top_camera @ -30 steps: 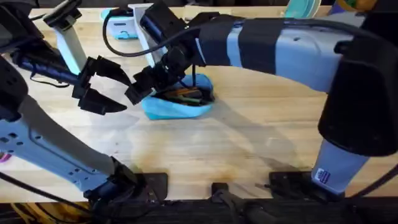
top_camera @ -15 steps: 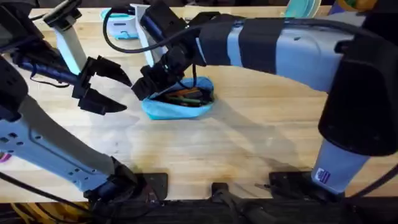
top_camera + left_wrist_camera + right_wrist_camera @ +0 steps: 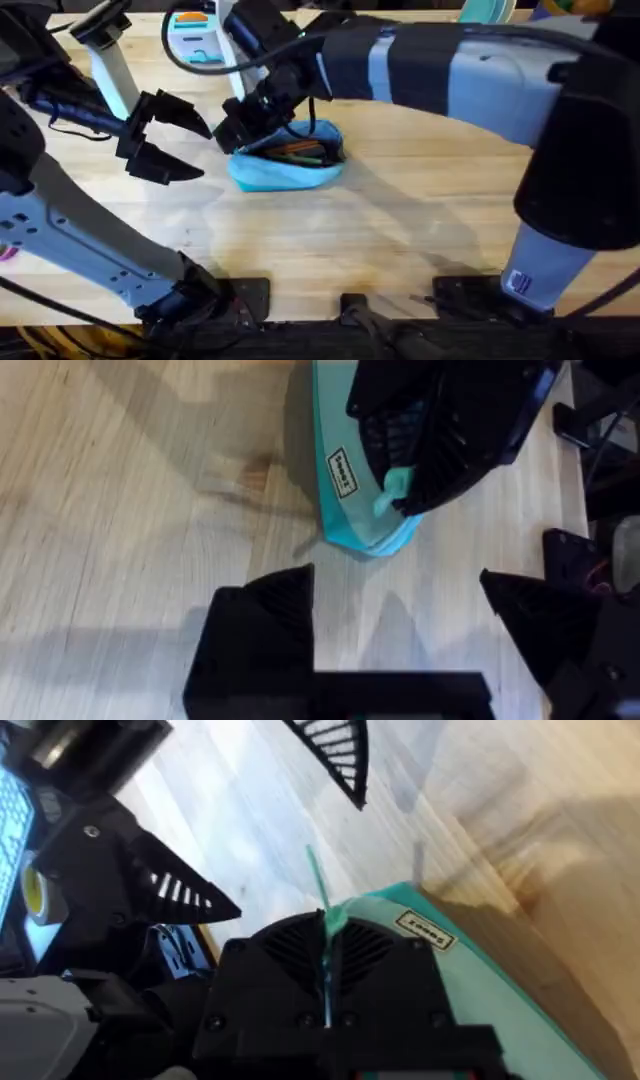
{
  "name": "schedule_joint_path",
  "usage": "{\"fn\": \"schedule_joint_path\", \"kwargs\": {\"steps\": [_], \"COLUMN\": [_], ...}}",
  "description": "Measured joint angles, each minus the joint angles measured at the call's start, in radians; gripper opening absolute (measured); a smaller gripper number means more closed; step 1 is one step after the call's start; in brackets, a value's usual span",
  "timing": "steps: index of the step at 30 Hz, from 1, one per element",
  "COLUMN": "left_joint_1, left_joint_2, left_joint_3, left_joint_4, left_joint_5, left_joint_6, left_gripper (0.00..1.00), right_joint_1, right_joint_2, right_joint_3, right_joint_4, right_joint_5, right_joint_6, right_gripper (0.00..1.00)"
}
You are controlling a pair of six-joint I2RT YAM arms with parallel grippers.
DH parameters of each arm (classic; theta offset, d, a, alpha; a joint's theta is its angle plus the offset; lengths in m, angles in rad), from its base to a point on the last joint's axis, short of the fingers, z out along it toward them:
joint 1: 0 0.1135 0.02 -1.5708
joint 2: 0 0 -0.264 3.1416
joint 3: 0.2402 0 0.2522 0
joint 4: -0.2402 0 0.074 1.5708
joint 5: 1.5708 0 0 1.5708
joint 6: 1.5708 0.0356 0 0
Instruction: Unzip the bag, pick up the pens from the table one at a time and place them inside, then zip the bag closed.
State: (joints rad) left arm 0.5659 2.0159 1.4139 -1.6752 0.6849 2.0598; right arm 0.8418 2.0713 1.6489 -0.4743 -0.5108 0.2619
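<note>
- Several orange pens (image 3: 297, 152) lie inside the bag (image 3: 285, 167), a light blue soft pouch gaping along its top, on the table (image 3: 400, 230) left of centre.
- Reaching across, the right gripper (image 3: 240, 128) sits at the bag's left end, clenched on the teal pull tab (image 3: 327, 915), which its wrist view shows pinched between the closed fingers.
- Left of the bag, the left gripper (image 3: 170, 140) hovers released, fingers spread; its wrist view shows the bag's white label (image 3: 341, 472).

Bright, soft shadows, blurred foreground.
</note>
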Motion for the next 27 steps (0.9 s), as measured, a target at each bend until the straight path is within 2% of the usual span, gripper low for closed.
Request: {"fn": "schedule_joint_path", "kwargs": {"steps": [8,22,27], "left_joint_1": [0.0,-0.001,-0.03], "left_joint_2": [0.0,0.0,0.0], "left_joint_3": [0.0,0.0,0.0], "left_joint_4": [0.007,0.021,0.038], "left_joint_5": [0.038,0.083,0.086], "left_joint_6": [0.0,-0.017,-0.021], "left_gripper": [0.993,0.993,0.993], "right_joint_1": [-0.035,-0.04,-0.04], "right_joint_2": [-0.025,-0.025,-0.026], "right_joint_3": [0.022,0.03,0.03], "right_joint_4": [-0.019,-0.044,-0.044], "right_joint_5": [-0.001,0.001,0.001], "right_joint_6": [0.0,-0.008,-0.008], "right_gripper": [0.031,0.031,0.031]}}
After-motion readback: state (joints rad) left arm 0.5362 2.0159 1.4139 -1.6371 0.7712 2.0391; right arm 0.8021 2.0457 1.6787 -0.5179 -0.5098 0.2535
